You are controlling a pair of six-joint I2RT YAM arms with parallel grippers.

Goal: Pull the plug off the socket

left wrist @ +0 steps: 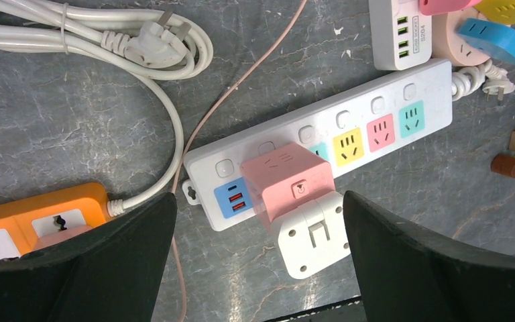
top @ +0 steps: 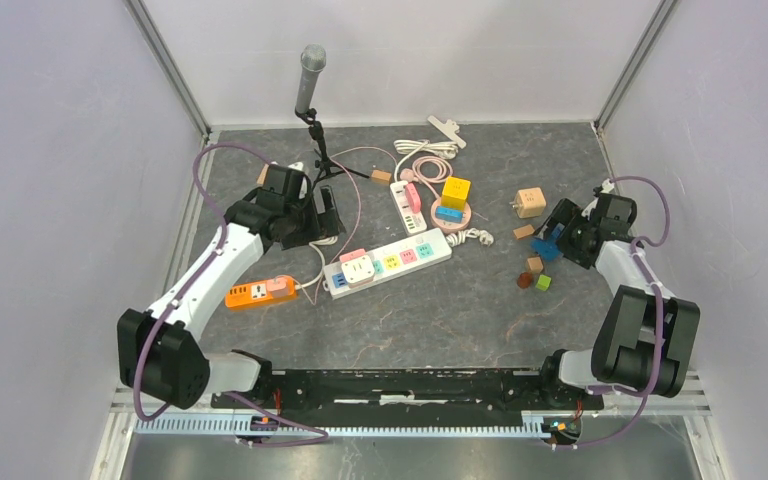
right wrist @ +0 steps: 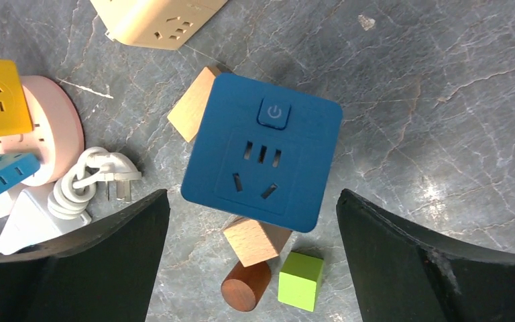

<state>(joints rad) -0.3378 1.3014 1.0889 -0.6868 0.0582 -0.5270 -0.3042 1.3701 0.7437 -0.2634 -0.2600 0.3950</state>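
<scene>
1. Since the pink plug [left wrist: 287, 188] sits at the left end of the white strip [left wrist: 375, 121], w/ a white adapter [left wrist: 312, 235] touching it, the left gripper [left wrist: 258, 201] is much the nearer one.
2. Strip's long axis runs diagonal in the left wrist view; plug lies b/w the two fingers' lines, lower down, untouched.
3. Left gripper reaches fwd, tipped down, fingers spread apart, holding nothing.
4. Right gripper [right wrist: 251, 198] hangs over a blue socket cube [right wrist: 263, 154], well apart from the strip; fingers apart too.

Left arm [top: 210, 266] stretched forward, jaws spread wide, right arm [top: 624, 266] bent sharply, jaws likewise parted
</scene>
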